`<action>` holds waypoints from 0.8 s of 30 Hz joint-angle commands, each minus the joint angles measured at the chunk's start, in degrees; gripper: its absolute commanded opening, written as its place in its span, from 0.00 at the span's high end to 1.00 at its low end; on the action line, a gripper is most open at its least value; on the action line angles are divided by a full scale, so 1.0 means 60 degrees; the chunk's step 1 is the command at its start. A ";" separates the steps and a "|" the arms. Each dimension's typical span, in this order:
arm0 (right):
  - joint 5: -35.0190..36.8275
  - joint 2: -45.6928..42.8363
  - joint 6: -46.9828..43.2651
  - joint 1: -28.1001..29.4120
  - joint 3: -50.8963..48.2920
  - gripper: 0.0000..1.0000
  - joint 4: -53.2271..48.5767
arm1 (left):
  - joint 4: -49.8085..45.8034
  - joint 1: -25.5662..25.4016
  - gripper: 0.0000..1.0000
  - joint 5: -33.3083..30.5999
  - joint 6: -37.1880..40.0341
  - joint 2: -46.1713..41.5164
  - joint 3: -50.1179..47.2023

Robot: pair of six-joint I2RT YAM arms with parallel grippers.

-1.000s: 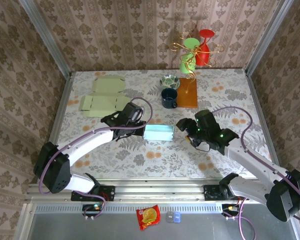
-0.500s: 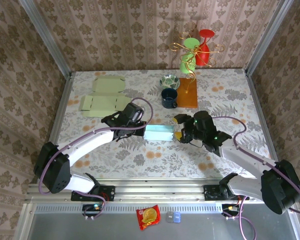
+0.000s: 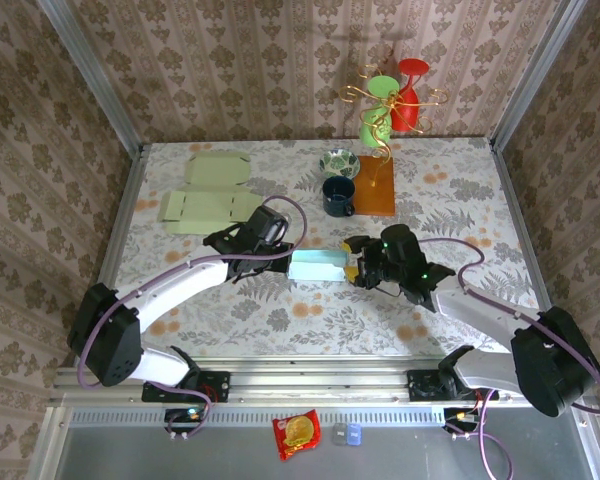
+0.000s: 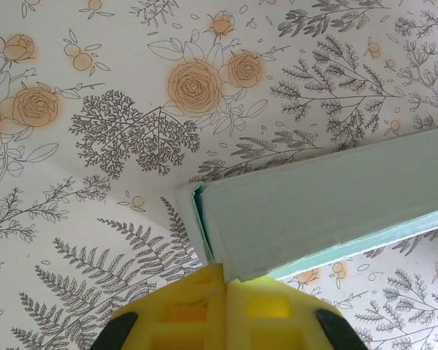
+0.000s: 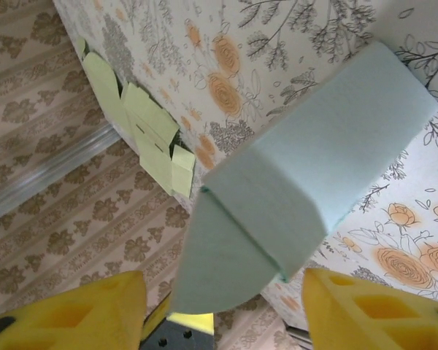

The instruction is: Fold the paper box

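The box (image 3: 317, 266) is seen lying mid-table, between the two grippers. Its left corner is pinched by the left gripper (image 4: 225, 288), whose yellow fingers are pressed together on the thin card. The right gripper (image 5: 219, 313) is held at a middling width, its fingers (image 5: 365, 310) set either side of the box's rounded right end flap, with gaps left. One flat green blank is laid at the far left. A dark mug (image 3: 339, 196) is placed beyond the box, beside an orange board (image 3: 375, 187).
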 commanded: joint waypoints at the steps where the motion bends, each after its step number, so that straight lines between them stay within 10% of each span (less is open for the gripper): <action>1: -0.0070 0.0180 0.0069 0.0062 -0.0148 0.46 0.0358 | -0.0458 -0.0057 1.00 -0.0020 -0.0181 0.0263 0.0094; 9: -0.0028 0.0202 -0.0184 0.0061 -0.0306 0.58 -0.0099 | -0.0587 -0.0058 1.00 0.0145 -0.0330 0.0162 0.0162; 24: -0.0004 0.0473 -0.0418 -0.0012 -0.0515 0.59 -0.0482 | -0.0954 0.0637 0.59 0.1594 -0.1764 -0.0998 0.0419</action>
